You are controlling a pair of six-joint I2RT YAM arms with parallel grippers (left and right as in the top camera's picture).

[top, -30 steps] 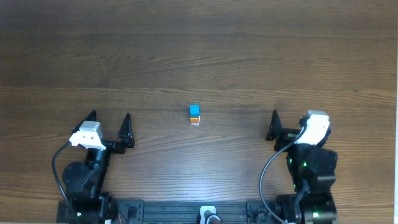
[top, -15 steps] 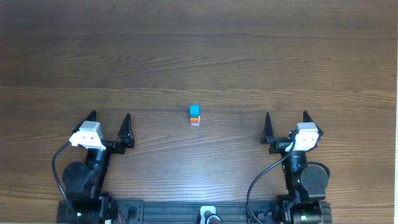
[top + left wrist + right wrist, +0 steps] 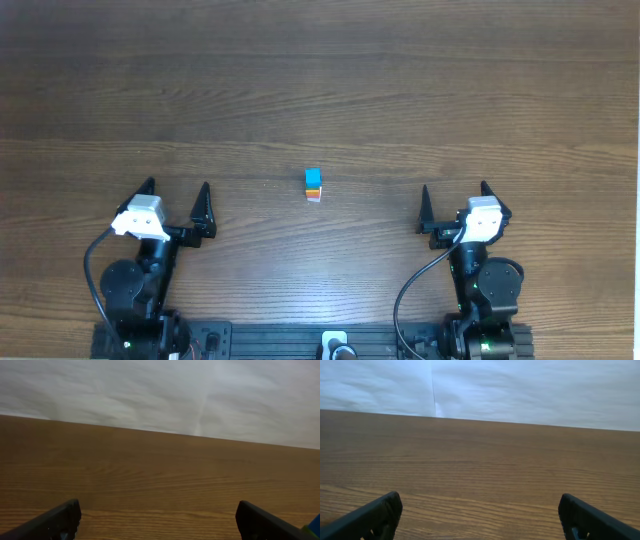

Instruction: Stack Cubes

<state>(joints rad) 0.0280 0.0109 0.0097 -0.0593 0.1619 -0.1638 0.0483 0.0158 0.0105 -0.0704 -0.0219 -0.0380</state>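
text: none readable | labels: none | numbers: none | signs: none

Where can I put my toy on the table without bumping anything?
The whole far part of the table, beyond the cube stack, is bare. There are also bare stretches between the stack and the left gripper, and between the stack and the right gripper. The near edge is crowded with the arms' bases.

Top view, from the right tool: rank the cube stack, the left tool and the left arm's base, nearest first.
1. cube stack, table centre, left of the right tool.
2. left tool, far left side.
3. left arm's base, bottom-left edge.
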